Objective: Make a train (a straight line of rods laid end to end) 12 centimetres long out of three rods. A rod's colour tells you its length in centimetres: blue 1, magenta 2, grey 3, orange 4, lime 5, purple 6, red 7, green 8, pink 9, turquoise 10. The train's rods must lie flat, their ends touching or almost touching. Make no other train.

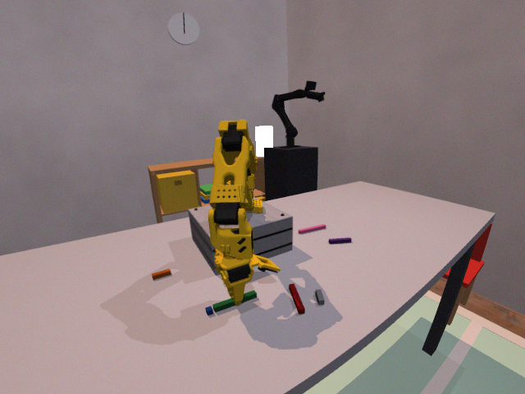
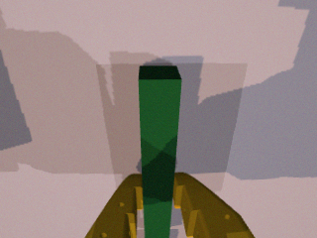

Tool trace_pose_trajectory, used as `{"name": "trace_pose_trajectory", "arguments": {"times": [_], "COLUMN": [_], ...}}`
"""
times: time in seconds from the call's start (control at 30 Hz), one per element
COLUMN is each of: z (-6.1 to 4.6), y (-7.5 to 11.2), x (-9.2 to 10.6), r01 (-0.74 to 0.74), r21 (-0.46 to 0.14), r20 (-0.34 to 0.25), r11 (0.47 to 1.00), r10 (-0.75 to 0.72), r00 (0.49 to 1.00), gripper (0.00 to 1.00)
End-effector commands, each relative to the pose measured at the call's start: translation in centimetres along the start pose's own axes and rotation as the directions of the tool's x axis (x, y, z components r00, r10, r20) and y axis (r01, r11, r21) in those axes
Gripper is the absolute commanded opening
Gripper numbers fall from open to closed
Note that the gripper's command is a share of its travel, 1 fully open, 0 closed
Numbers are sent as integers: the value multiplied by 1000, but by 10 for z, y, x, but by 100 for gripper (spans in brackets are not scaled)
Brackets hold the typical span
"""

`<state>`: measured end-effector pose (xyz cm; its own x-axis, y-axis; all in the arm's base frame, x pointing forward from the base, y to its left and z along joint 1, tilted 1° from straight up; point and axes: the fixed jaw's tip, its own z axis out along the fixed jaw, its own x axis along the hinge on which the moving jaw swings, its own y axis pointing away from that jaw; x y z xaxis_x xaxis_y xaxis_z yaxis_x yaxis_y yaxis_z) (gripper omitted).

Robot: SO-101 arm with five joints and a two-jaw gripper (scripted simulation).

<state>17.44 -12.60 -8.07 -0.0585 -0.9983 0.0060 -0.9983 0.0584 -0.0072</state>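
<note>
Green rod gripped low, next to the blue rod

The gripper [image 1: 238, 296] is clamped on the green rod [image 1: 224, 303], 8 cm, at table level; the blue rod [image 1: 208, 310], 1 cm, sits just off its 8 o'clock end. Risk, as I judge it: a skewed release could nudge blue away, leaving a gap; the grey rod [image 1: 319, 296], 3 cm, waits at 3 o'clock.

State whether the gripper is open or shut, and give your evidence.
Shut on the green rod. The wrist view shows the rod running between the gripper's yellow fingers, pinched on both sides.
</note>
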Motion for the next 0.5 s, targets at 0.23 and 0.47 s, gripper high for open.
{"name": "trace_pose_trajectory", "arguments": {"times": [0.23, 0.47], "z": [1, 1], "y": [-1, 0], "x": [1, 0], "r01": [-3, 0], "r21": [4, -2], "r20": [-1, 3], "r11": [1000, 1000], "r10": [3, 0], "r00": [1000, 1000], "gripper": [0, 0]}}
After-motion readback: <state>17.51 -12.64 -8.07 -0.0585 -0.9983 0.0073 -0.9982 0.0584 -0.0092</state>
